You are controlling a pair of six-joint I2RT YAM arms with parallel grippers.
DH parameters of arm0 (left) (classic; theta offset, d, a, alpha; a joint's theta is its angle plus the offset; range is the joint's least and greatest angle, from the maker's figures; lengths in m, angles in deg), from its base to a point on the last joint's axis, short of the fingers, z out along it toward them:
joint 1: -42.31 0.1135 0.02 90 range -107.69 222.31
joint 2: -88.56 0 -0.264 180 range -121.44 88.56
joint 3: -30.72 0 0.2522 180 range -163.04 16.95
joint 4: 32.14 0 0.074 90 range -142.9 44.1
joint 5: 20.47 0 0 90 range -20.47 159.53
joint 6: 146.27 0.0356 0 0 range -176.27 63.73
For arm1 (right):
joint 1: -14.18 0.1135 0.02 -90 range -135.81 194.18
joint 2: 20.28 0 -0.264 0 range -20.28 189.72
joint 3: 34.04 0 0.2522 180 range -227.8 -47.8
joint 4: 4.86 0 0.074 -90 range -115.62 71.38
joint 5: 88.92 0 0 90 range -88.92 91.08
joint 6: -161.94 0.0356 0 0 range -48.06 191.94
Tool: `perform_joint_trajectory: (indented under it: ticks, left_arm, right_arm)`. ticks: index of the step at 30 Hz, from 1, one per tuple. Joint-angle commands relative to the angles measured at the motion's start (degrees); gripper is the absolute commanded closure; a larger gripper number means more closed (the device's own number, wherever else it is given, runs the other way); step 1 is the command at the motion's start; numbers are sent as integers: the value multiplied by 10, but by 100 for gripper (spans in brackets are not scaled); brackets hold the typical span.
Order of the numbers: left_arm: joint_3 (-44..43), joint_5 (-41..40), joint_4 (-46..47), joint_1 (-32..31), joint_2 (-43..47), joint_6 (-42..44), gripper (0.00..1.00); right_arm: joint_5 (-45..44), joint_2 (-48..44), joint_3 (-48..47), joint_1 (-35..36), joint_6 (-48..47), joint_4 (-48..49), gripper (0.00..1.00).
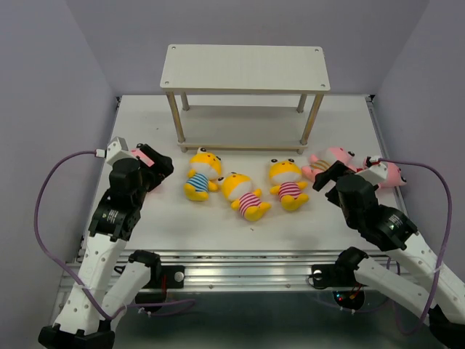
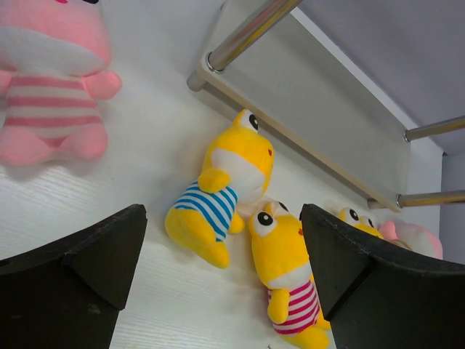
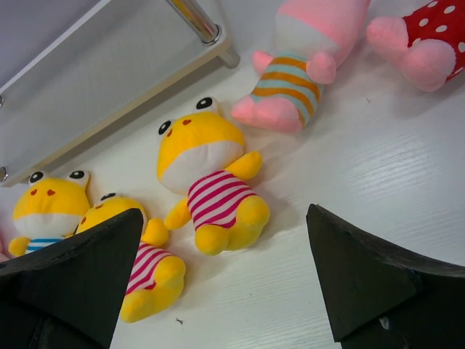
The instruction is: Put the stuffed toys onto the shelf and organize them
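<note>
Status: no stuffed toys [image 1: 243, 195] on two-tier shelf [image 1: 245, 67] yet; all six lie on table [image 1: 327, 218] before it | left gripper [image 2: 221, 233]: fingers apart, empty, near pink striped doll [image 2: 51, 94] | right gripper [image 3: 225, 233]: fingers apart, empty, facing yellow pink-striped doll [image 3: 211, 182], likely lining up a pick
</note>
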Motion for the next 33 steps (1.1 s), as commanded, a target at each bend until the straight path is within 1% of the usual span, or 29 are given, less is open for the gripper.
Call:
perform_joint_trajectory:
  ticks: [1,11,16,21,24,27,33]
  left_arm:
    - [0,-14,-15,0,1,7,1]
    - [-1,-10,-19,0,-18,12,1]
    - [4,3,-19,1,-33,13,1]
    - [9,4,-20,0,-39,12,1]
    - [9,6,-20,1,-41,13,1]
    - [10,6,-21,0,-39,13,1]
    - [14,10,-21,1,-37,13,1]
  right_arm:
    - [5,1,0,-1,-2,1,0]
    - [47,7,16,-1,11,-12,0]
    - [89,36,40,-1,21,-2,0]
    - [77,72,62,-1,59,14,0]
    - [83,97,79,-1,66,44,0]
    - [65,124,90,-1,95,55,0]
    - [60,156,104,-1,100,98,0]
